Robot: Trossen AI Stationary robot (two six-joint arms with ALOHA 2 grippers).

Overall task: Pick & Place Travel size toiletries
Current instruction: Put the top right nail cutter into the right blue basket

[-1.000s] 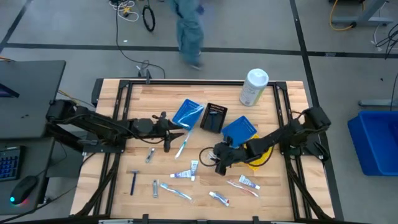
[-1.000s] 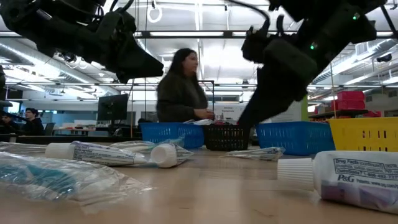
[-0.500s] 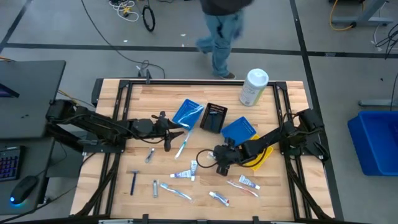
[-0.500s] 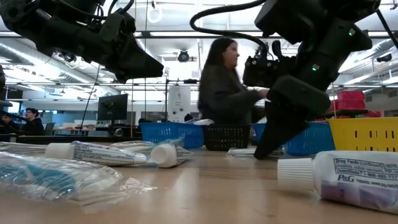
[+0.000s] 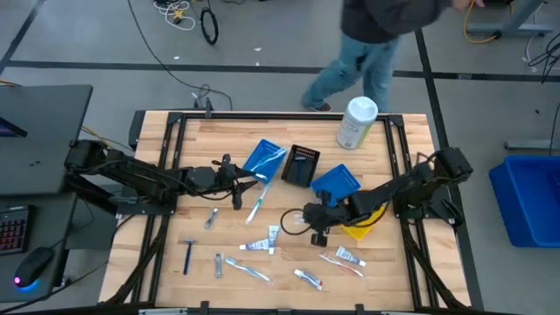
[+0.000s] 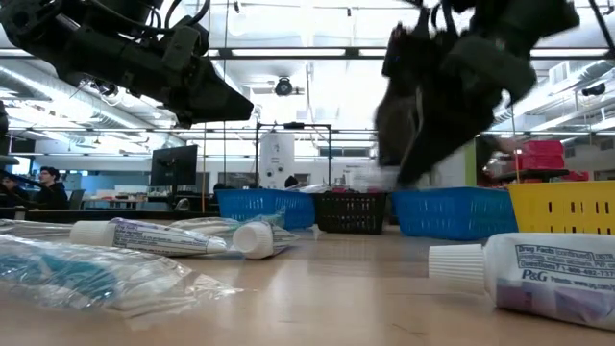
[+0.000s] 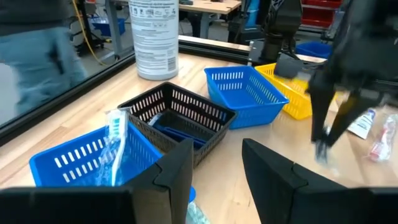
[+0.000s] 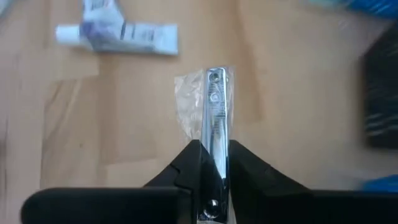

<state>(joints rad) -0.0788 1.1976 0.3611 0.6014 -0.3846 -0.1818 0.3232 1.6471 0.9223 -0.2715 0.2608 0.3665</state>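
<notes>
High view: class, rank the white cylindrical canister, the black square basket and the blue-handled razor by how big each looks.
1 and 2. White cylindrical canister and black square basket: they look about alike, too close to rank.
3. Blue-handled razor: clearly smallest, a slim stick.

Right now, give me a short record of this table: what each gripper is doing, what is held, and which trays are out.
right gripper: shut on a wrapped metal nail clipper, lifted off the wood
left gripper: open, empty, hovering near the blue tray
trays: two blue, one black tray, one yellow tray
loose on table: toothpaste tube, others
</notes>
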